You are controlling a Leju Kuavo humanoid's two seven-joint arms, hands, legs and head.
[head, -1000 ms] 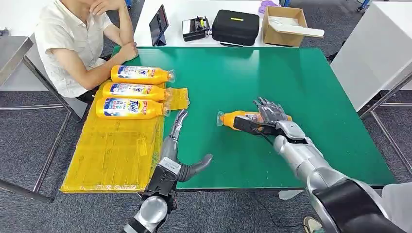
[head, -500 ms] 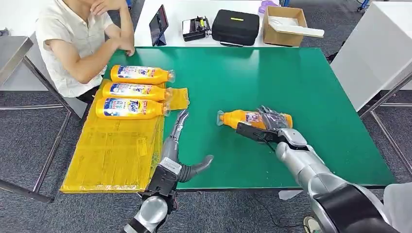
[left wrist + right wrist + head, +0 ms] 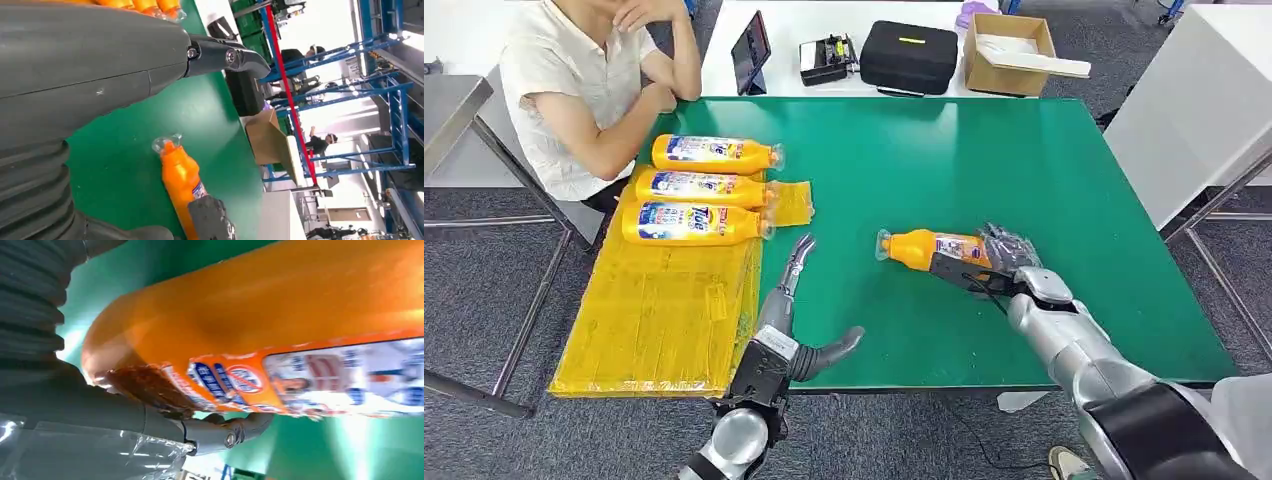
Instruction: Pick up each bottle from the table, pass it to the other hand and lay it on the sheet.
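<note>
An orange bottle point(image 3: 921, 246) lies level at the middle of the green table point(image 3: 1024, 150), its clear cap towards the sheet. My right hand point(image 3: 1002, 262) is open at its base end, not yet holding it. In the right wrist view the bottle point(image 3: 280, 325) presses against my hand point(image 3: 75, 410), with a finger curled beneath it. My left hand point(image 3: 790, 312) hovers open near the table's front edge, beside the yellow sheet point(image 3: 654, 320). The left wrist view shows that hand point(image 3: 100, 75) with the bottle on the table beyond it. Three orange bottles point(image 3: 699, 187) lie side by side on the sheet's far end.
A person point(image 3: 574, 90) sits at the table's far left corner, close to the sheet. Behind the green table stand a tablet point(image 3: 751, 50), a black case point(image 3: 909, 55) and a cardboard box point(image 3: 1014, 40). A white table point(image 3: 1194, 110) stands to the right.
My right hand has come down, still open, at the bottle and nudged it a little to the right and towards me. The person's forearm still rests on the table's edge. My left hand has barely moved.
</note>
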